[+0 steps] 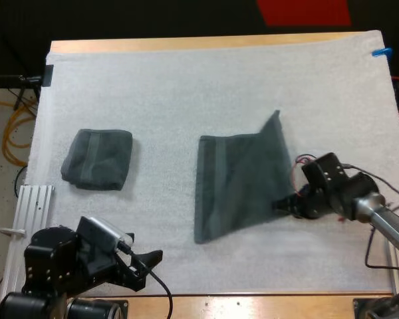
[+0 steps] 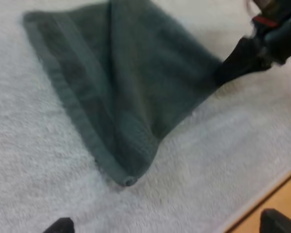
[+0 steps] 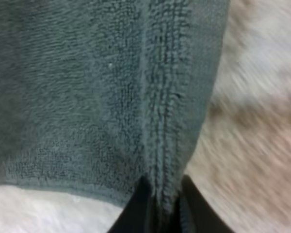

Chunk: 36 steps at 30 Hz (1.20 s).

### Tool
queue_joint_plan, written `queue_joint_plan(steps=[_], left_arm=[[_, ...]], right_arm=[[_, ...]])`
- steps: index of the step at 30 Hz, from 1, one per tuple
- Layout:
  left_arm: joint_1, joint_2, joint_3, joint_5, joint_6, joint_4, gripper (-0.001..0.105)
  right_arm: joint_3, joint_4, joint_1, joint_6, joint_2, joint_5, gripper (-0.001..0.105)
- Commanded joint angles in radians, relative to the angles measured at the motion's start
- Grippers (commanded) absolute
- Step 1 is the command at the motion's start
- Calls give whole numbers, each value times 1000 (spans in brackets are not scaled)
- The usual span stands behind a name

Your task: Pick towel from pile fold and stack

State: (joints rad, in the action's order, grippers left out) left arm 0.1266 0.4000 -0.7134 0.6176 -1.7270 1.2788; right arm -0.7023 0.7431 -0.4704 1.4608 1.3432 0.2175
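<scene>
The right gripper (image 1: 284, 205) has its fingers clenched on the hem of the half-raised towel (image 1: 236, 183), well apart from the folded towel (image 1: 96, 159). The left gripper (image 1: 146, 266), fingers spread and empty, waits nearer that folded towel. The hem should be carried across with the edges kept aligned.
</scene>
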Motion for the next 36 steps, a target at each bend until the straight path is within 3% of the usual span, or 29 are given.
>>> queue_joint_plan(steps=[1,12,21,25,32,36], left_arm=[[13,14,2,8,-4,3,71],[144,202,3,-22,-123,-41,71],[310,336,52,-22,-320,-212,71],[416,389,100,-28,-422,-348,71],[531,530,116,-236,-546,-468,71],[530,636,116,-241,-586,-519,71]], right_arm=[[4,61,0,25,-21,-19,0],[117,147,0,-70,-118,-20,0],[138,206,0,-96,-250,-17,0],[138,203,0,-96,-269,-17,0],[138,201,0,-96,-268,-17,0],[138,199,0,-96,-268,-17,0]])
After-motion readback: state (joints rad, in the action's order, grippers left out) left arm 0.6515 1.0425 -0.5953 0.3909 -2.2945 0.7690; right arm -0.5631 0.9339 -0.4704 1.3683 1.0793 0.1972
